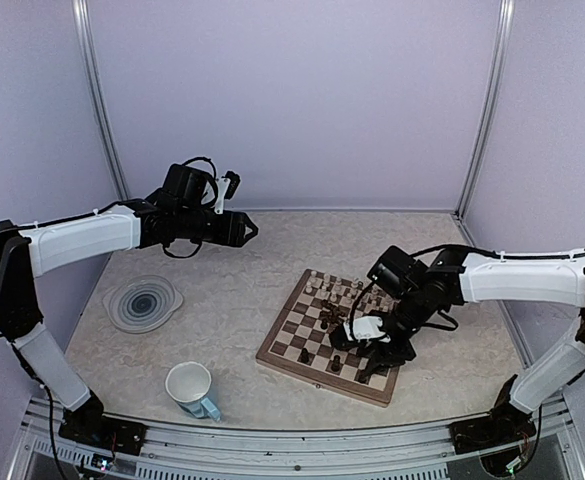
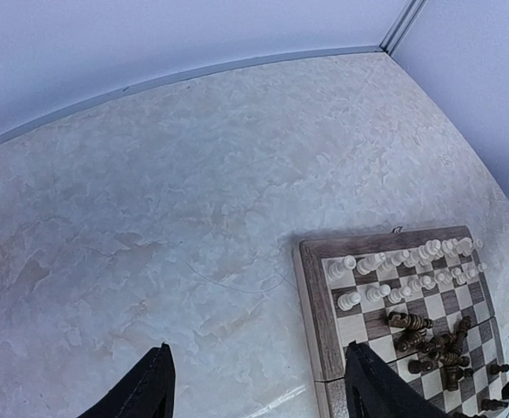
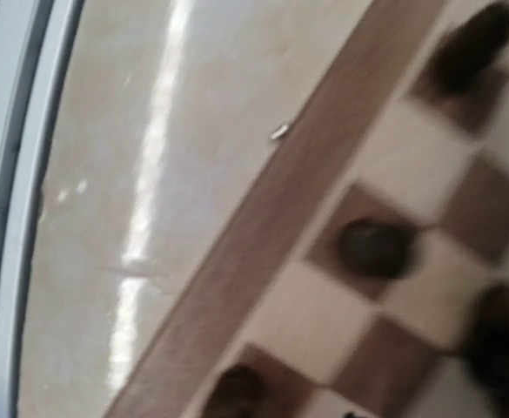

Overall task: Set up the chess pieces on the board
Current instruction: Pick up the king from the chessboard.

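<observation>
Lower right, the right gripper hangs over dark chess pieces on the chessboard, its grip state indiscernible; upper left, the left gripper gapes empty.

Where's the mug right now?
Top view, left side: the mug sits near the table's front edge, nearer the arms than the plate and left of the board.

Robot lab enclosure: plain lilac panel walls, metal corner posts, marbled tabletop.
</observation>
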Tool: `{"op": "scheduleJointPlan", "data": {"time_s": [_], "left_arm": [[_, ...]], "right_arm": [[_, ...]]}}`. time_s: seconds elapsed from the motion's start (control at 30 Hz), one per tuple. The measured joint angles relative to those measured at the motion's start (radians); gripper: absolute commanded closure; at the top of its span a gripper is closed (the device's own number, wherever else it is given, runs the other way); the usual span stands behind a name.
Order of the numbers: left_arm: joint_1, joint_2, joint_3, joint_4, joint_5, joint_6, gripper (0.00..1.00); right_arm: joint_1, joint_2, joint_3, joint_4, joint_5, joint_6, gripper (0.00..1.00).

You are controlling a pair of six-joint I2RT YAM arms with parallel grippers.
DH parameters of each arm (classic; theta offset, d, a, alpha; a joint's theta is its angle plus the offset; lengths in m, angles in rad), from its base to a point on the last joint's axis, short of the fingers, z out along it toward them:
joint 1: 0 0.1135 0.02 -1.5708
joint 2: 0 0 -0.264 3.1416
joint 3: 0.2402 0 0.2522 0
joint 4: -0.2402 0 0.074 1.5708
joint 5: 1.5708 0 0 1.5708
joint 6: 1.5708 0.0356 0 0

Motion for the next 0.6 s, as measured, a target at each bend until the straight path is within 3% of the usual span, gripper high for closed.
{"op": "scheduleJointPlan", "data": {"time_s": [0.27,0.47,0.6], "left_arm": [[-0.007,0.000,0.001,0.000,0.000,0.006,0.33],[-0.014,0.002,0.002,0.000,0.000,0.010,0.33],[-0.019,0.007,0.002,-0.002,0.000,0.013,0.33]], "right_arm": [[-0.203,-0.021,0.080,0.053,-0.020,0.030,0.68],[-0.241,-0.003,0.047,0.097,0.009,0.032,0.56],[-0.242,0.024,0.024,0.126,0.028,0.027,0.54]]}}
